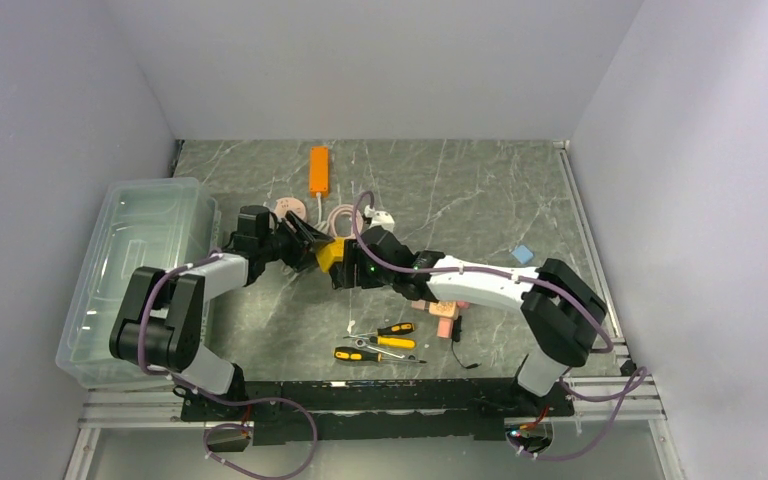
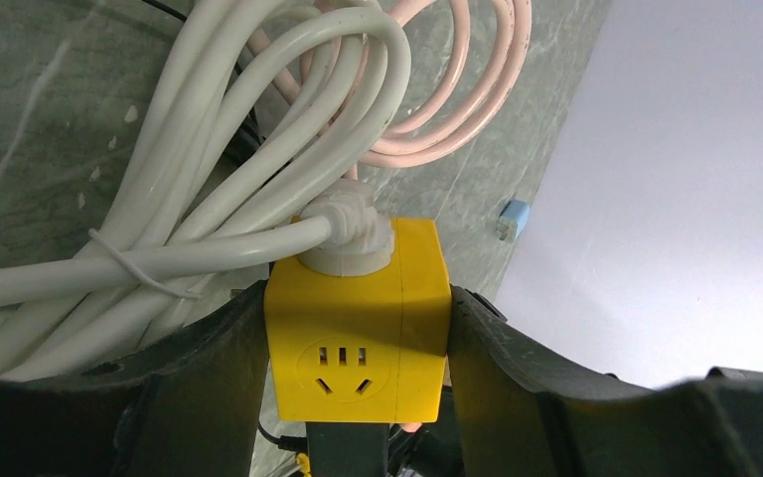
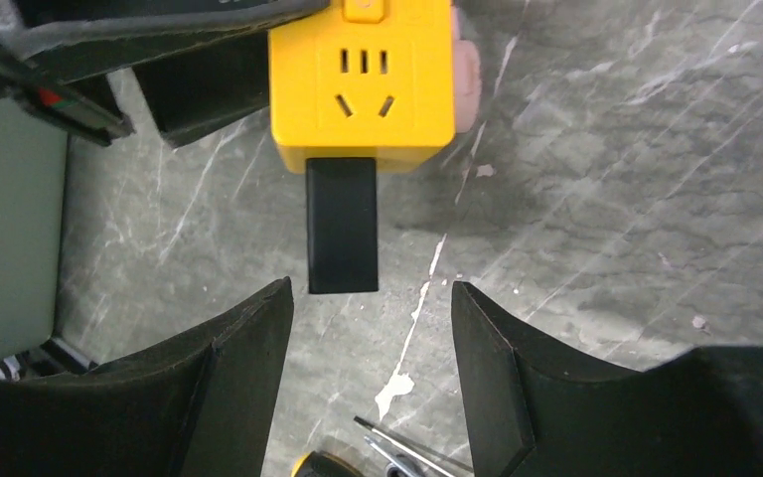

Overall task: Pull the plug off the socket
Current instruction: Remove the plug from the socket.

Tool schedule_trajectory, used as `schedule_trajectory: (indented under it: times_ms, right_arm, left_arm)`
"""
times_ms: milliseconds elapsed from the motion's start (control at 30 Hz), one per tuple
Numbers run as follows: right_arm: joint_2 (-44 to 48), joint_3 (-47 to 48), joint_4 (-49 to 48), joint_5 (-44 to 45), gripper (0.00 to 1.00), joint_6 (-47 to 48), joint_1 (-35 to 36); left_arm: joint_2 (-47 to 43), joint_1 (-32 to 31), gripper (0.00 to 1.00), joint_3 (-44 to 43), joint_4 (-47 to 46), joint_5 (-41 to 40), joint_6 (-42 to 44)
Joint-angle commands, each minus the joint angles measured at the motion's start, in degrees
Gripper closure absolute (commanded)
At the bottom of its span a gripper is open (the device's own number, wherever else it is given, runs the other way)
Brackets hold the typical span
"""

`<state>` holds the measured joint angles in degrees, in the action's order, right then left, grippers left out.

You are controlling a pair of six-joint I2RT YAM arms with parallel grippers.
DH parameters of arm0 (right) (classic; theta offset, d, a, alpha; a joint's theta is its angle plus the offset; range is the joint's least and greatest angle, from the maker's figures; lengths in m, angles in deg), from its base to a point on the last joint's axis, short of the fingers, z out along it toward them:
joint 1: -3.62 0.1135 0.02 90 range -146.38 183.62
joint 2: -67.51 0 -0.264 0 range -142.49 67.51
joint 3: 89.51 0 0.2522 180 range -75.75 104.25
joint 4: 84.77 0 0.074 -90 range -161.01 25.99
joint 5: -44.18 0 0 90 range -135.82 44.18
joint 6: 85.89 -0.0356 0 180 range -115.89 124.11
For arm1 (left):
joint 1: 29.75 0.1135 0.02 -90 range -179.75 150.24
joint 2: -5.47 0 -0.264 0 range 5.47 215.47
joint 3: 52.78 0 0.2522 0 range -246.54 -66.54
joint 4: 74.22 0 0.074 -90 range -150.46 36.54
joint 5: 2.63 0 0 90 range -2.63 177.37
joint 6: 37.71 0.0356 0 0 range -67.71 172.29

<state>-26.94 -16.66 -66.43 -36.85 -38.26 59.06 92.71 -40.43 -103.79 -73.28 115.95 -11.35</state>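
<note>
My left gripper (image 2: 356, 303) is shut on the two sides of a yellow cube socket (image 2: 358, 333) and holds it off the table. A thick white cable (image 2: 209, 199) leaves the socket's top through a white collar. From the opposite face sticks a black rectangular plug (image 3: 342, 224), pointing toward my right gripper (image 3: 372, 298). That gripper stands open, its fingertips (image 3: 276, 298) level with the plug's free end and not touching it. From above, the socket (image 1: 332, 256) sits between the left gripper (image 1: 310, 245) and the right gripper (image 1: 348, 272).
A pink coiled cable (image 2: 457, 99) lies behind the socket. Screwdrivers (image 1: 380, 340) lie just under the right arm, and one handle (image 3: 328, 465) shows below its fingers. A clear plastic bin (image 1: 140, 270) stands at the left, an orange block (image 1: 319, 168) at the back, a small blue piece (image 1: 522, 254) to the right.
</note>
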Motion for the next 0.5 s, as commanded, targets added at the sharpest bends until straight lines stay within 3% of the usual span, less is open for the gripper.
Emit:
schedule_trajectory:
  times_ms: [0,133,467]
  right_arm:
    - [-0.5,1.5,-2.6,1.8,0.38,-1.0,-0.5]
    - [-1.1,0.1,-7.2,-1.6,0.39,-1.7,-0.1]
    - [-1.9,0.1,-7.4,-1.6,0.44,-1.4,0.5]
  left_arm:
    - [-4.2,0.3,1.00,-1.1,-5.6,2.1,0.5]
    - [-3.8,0.3,1.00,-0.8,-6.2,2.7,0.3]
    - [-3.1,0.3,1.00,-1.1,-5.8,3.0,0.5]
